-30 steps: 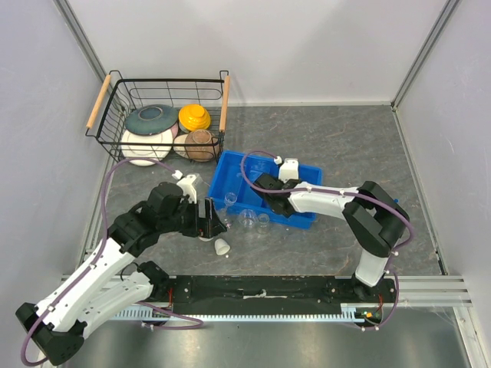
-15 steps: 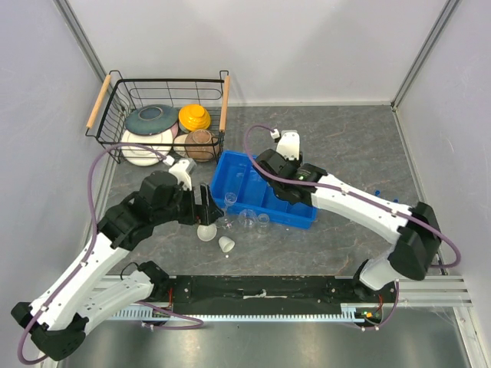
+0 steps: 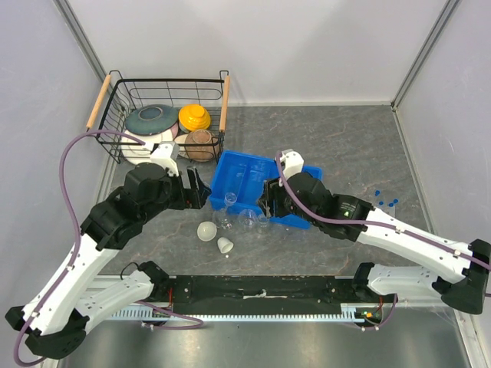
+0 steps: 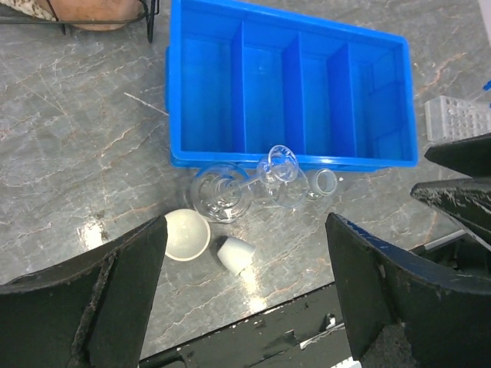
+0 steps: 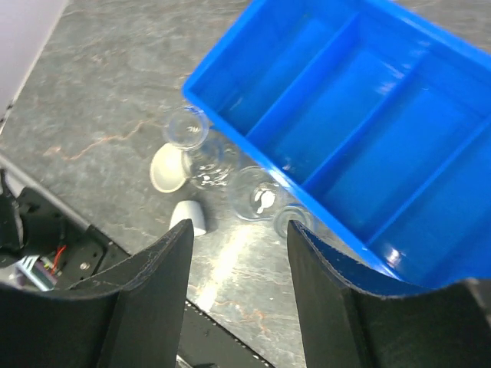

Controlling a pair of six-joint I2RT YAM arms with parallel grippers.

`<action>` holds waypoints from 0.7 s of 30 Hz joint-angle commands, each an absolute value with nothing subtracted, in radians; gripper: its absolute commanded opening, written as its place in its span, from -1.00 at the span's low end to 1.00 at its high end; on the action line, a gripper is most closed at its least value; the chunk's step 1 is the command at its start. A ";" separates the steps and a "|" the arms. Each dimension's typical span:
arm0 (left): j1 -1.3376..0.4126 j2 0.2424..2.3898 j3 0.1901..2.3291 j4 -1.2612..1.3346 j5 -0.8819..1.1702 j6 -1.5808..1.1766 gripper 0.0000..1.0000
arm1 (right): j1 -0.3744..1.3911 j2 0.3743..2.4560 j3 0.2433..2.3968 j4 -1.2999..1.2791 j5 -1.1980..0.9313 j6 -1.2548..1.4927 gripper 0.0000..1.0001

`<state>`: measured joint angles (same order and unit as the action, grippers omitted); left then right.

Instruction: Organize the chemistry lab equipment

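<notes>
Several clear glass pieces stand on the table against the near wall of a blue divided bin (image 3: 244, 173): a conical flask (image 3: 226, 220), a round flask (image 3: 247, 221) and a small beaker (image 3: 263, 223). A white bowl-like piece (image 3: 205, 231) and a white cup (image 3: 223, 245) lie in front of them. My left gripper (image 3: 196, 186) is open and empty, hovering left of the bin; its view shows the flask (image 4: 219, 195), bowl (image 4: 186, 234) and cup (image 4: 235, 253). My right gripper (image 3: 265, 202) is open and empty above the bin's near edge (image 5: 368, 138), over the beaker (image 5: 290, 221).
A wire basket (image 3: 115, 107) with coloured ceramic bowls and plates stands at the back left. A clear gridded rack (image 4: 460, 119) lies right of the bin. Small blue caps (image 3: 387, 203) lie at the right. The black rail (image 3: 261, 291) runs along the near edge.
My left gripper has lifted and drawn back from the white pieces toward the basket, leaving the white bowl on the table. My right gripper has risen and turned above the bin.
</notes>
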<state>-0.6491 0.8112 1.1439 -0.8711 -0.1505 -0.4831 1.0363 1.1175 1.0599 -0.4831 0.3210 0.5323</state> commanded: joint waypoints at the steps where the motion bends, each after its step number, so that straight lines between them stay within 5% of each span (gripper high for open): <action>1: -0.646 0.821 1.095 -0.832 -0.195 -0.431 0.81 | 1.055 1.127 0.997 -0.305 0.177 0.512 0.18; 21: -0.646 0.790 1.019 -0.788 -0.141 -0.449 0.81 | 1.072 1.393 1.100 -0.152 0.330 0.548 -0.07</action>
